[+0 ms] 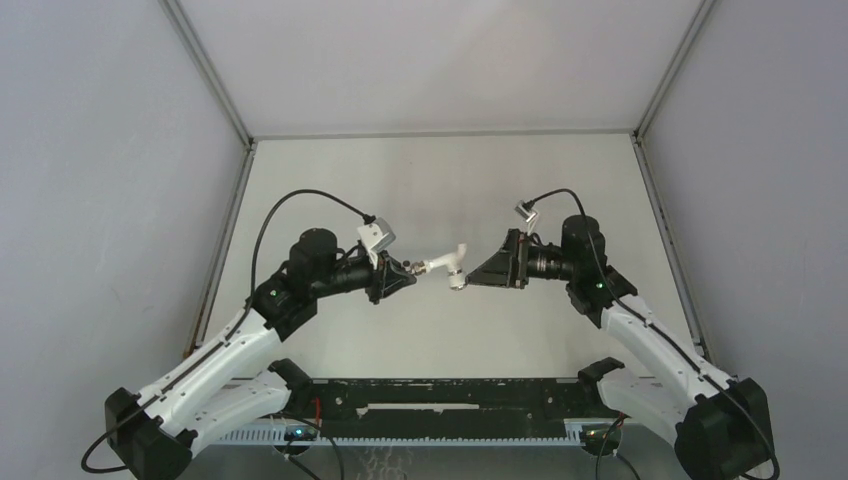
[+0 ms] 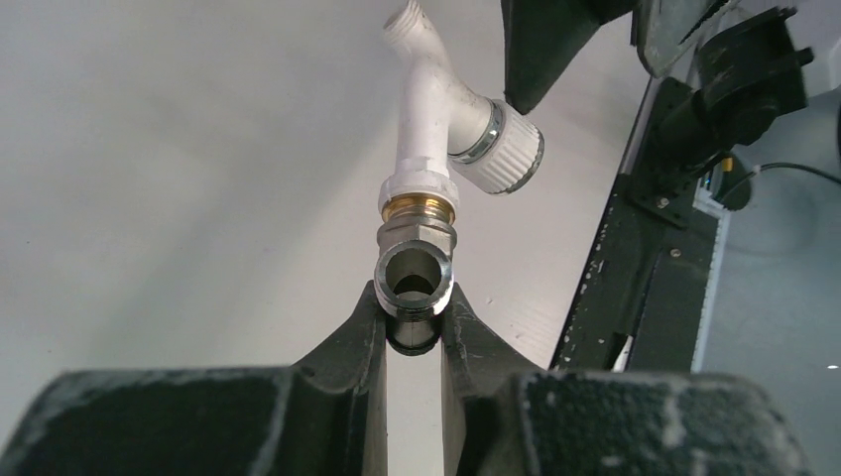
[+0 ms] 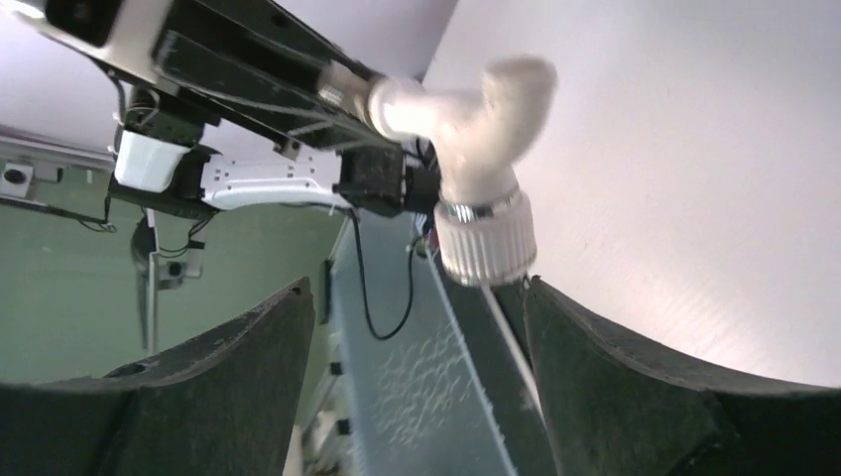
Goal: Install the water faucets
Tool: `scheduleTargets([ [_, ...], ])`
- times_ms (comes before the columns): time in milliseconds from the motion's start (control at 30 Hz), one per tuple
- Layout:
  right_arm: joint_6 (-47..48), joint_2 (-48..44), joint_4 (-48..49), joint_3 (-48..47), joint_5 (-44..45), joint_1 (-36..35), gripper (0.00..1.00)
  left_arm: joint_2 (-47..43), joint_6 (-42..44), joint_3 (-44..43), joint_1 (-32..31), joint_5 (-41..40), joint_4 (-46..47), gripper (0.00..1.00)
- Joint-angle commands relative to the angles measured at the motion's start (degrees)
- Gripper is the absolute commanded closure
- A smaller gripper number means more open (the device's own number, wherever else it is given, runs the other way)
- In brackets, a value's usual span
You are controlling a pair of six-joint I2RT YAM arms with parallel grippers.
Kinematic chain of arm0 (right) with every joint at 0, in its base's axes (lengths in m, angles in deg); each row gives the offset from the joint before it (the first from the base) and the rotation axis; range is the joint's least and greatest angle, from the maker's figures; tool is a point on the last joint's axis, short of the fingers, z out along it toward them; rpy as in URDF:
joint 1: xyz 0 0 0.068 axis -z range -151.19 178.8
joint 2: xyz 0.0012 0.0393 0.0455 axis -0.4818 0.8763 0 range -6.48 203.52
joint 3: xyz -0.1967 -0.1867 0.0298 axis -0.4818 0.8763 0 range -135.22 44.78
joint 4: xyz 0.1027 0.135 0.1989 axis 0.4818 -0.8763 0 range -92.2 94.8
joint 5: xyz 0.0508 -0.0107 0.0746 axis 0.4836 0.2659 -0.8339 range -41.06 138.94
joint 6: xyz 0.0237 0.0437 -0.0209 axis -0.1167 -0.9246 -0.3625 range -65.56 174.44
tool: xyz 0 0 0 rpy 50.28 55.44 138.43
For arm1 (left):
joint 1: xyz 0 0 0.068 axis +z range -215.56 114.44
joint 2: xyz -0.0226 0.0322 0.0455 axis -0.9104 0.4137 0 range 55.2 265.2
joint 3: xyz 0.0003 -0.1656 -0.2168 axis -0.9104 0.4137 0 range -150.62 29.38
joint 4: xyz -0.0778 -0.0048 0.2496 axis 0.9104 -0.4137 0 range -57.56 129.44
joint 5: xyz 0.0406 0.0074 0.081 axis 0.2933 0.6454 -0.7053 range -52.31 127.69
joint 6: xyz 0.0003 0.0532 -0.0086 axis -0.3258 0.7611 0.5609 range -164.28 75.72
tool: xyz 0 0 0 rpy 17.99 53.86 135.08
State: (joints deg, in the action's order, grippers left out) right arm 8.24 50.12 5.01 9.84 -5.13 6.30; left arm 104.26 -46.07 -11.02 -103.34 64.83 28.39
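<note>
The left gripper [image 2: 415, 319] is clenched on the grey metal fitting [image 2: 415, 266], pinching only its short stub at the fingertips. The right gripper [image 3: 417, 297] stands wide, grasping nothing. A sideways nudge from it could, I judge, pivot the fitting out of that thin pinch and drop it to the table [image 1: 450, 180]. The white tap [image 2: 428, 109] joins the fitting's far end. Its ribbed knob [image 3: 486, 243] sits just beyond the right fingertips, mid-table between the grippers.

A white plastic tap [image 2: 428, 109], smooth and faintly glossy, with a ribbed cap and a shiny chrome ring. A grey metal fitting [image 2: 415, 263], polished, with a brass-coloured band. The left tool [image 2: 414, 332] is matt black, grainy and scuffed. The table [image 2: 149, 149] is pale, matt and smooth.
</note>
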Motion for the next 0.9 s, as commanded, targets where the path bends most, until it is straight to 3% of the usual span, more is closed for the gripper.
scheduleTargets([
  [0, 2.9, -1.6, 12.7, -0.5, 4.6, 0.3, 0.16, -2.0, -4.3, -4.9, 1.1, 5.0, 3.5, 1.0],
  [400, -9.3, 9.3, 26.1, -1.6, -1.5, -7.6, 0.14, -2.3, -6.5, -5.0, 1.9, 4.6, 4.8, 1.0],
  [600, -12.6, 8.0, 24.5, -3.9, -4.4, -9.7, 0.14, -1.1, -5.9, -4.4, 2.1, 3.3, 4.8, 1.0],
  [867, -10.8, 6.6, 11.9, -10.7, -9.1, -10.0, 0.15, 0.3, -4.8, -3.8, 2.2, 2.9, 4.5, 1.0],
])
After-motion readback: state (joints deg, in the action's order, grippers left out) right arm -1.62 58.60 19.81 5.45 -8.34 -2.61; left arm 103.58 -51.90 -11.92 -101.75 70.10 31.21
